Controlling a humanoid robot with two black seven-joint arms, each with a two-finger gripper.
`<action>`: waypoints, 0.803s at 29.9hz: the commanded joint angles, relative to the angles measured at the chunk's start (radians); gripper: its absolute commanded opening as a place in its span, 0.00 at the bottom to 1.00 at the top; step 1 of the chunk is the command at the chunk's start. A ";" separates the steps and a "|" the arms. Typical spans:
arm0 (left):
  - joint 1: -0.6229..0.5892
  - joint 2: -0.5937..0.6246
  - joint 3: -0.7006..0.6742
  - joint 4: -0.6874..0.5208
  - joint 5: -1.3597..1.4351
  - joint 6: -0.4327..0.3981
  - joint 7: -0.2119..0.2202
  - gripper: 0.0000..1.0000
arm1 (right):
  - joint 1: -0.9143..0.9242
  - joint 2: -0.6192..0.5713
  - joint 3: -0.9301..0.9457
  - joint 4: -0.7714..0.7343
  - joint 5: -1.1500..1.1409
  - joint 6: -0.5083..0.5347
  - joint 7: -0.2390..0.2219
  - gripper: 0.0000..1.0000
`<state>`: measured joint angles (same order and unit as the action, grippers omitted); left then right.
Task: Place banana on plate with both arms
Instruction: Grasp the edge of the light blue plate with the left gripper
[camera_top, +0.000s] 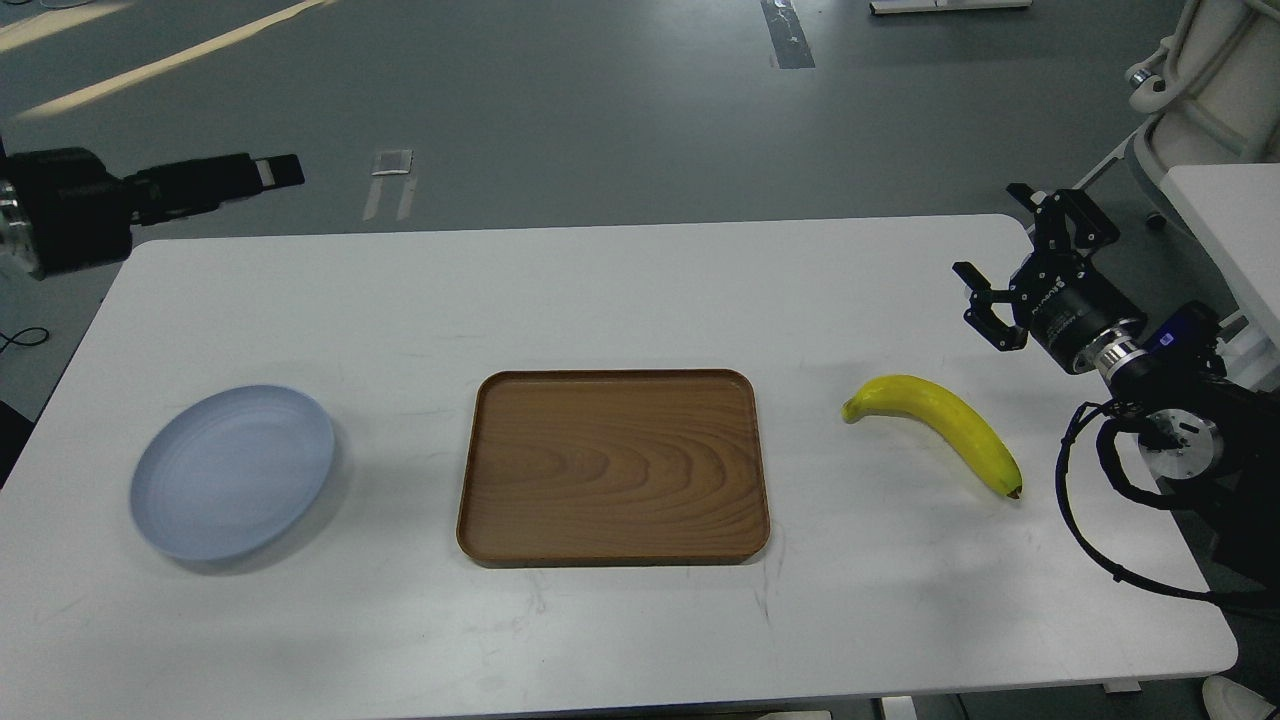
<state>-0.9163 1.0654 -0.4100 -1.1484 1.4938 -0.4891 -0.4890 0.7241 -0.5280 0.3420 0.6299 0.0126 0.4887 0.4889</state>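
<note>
Left arm cut off at frame edge; left end effector (268, 171) seen side-on, fingers indistinguishable, state cannot be told. Right end effector (1005, 245) fingers apart, body lettering unreadable. Banana (940, 427) on tabletop (640, 280), right of tray (614, 466); plate (232, 470) far left.

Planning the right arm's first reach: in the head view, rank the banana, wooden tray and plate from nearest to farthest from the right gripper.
From the right gripper:
1. Banana, just below it on the table's right side.
2. Wooden tray, at the middle.
3. Plate, far left.
</note>
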 joint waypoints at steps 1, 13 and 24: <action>0.039 0.040 0.091 0.032 0.150 0.010 0.000 1.00 | 0.000 0.002 0.000 0.001 0.000 0.000 0.000 1.00; 0.137 -0.001 0.307 0.234 0.008 0.181 0.000 0.97 | 0.006 0.002 0.000 0.002 0.000 0.000 0.000 1.00; 0.240 -0.116 0.307 0.412 -0.012 0.241 0.000 0.89 | 0.005 0.002 0.000 0.004 0.000 0.000 0.000 1.00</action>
<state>-0.6974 0.9700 -0.1036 -0.7792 1.4818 -0.2652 -0.4887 0.7294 -0.5263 0.3425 0.6336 0.0122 0.4887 0.4884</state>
